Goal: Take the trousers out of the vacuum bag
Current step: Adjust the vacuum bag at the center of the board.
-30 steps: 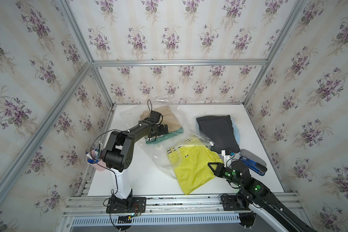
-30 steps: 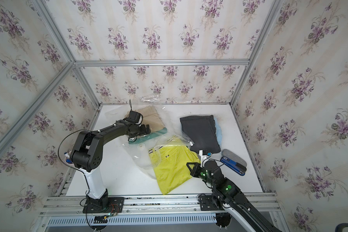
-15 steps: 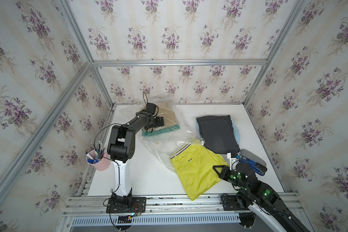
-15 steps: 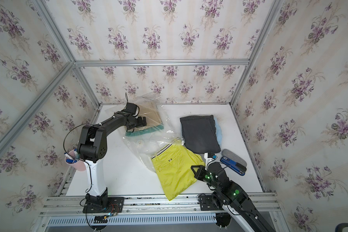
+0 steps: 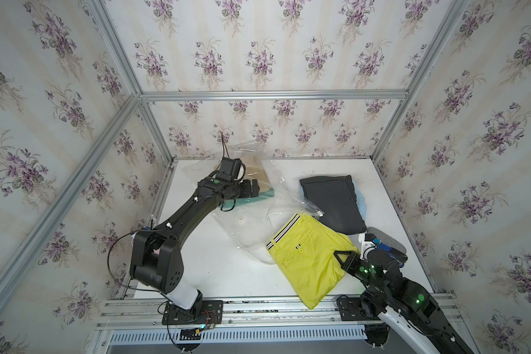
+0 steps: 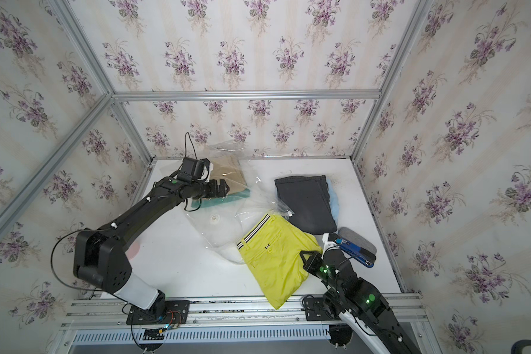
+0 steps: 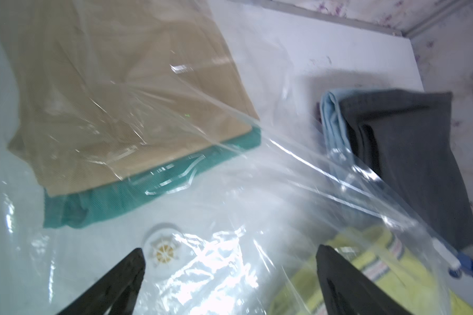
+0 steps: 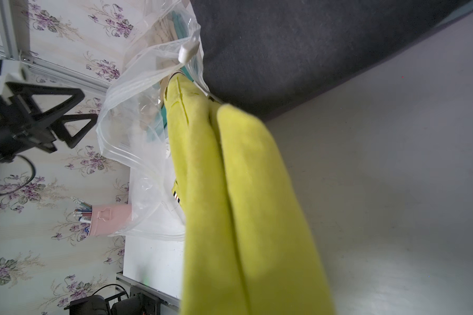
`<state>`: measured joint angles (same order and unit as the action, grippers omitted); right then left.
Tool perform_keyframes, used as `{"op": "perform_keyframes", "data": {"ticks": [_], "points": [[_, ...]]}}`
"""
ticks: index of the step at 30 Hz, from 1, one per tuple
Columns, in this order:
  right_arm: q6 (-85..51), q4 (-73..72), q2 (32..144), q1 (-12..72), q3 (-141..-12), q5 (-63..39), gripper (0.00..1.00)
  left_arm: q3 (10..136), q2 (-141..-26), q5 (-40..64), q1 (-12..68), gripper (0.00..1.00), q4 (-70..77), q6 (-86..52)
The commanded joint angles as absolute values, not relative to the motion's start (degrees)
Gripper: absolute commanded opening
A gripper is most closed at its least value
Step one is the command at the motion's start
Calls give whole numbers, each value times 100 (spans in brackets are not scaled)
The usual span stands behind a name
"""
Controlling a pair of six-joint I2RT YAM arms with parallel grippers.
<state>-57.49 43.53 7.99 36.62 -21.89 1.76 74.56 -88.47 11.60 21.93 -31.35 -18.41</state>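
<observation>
Clenching the soft yellow trousers [image 5: 307, 254] by a leg end, the right pincer [image 5: 339, 256] looks set to drag them clear. Their striped waistband lies at the mouth of the crinkly clear bag [image 5: 242, 233]. The left pincer [image 7: 229, 249] hangs wide and empty over the film, having just lifted away from it. A flat tan pair [image 7: 120, 95] and a teal pair [image 7: 137, 196] lie inside. A black pair [image 5: 334, 202] rests over a light-blue pair [image 5: 361, 203] on the white bench [image 5: 221, 269].

The vacuum bag [image 5: 246, 233] is showing as clear, glossy, crinkled plastic, catching bright glare. Inside the bag, the tan trousers [image 7: 120, 95] are showing a fine ribbed cloth weave. Beside the bag, the yellow-green trousers [image 5: 307, 260] are looking like smooth matt cloth. The tabletop [image 5: 227, 275] under the bag is appearing matt white.
</observation>
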Motion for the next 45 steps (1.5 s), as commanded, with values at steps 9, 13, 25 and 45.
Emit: {"op": "perform_keyframes", "data": {"ticks": [9,13,25,45], "points": [[-5828,3808,948,3655,-2042,596,0,6214,-7173,1318,4627,98,-3270,-2548],[-5827,3697,1002,3655,-1952,536,0,6004,-7440,800,5217,96,-3201,-3156],[-5836,3647,881,3656,-1741,496,0,4898,-8221,35,5405,82,-2164,-4994],[-5867,3708,702,3656,-1591,510,0,4868,-9188,-918,5395,67,-2087,-5510]]}}
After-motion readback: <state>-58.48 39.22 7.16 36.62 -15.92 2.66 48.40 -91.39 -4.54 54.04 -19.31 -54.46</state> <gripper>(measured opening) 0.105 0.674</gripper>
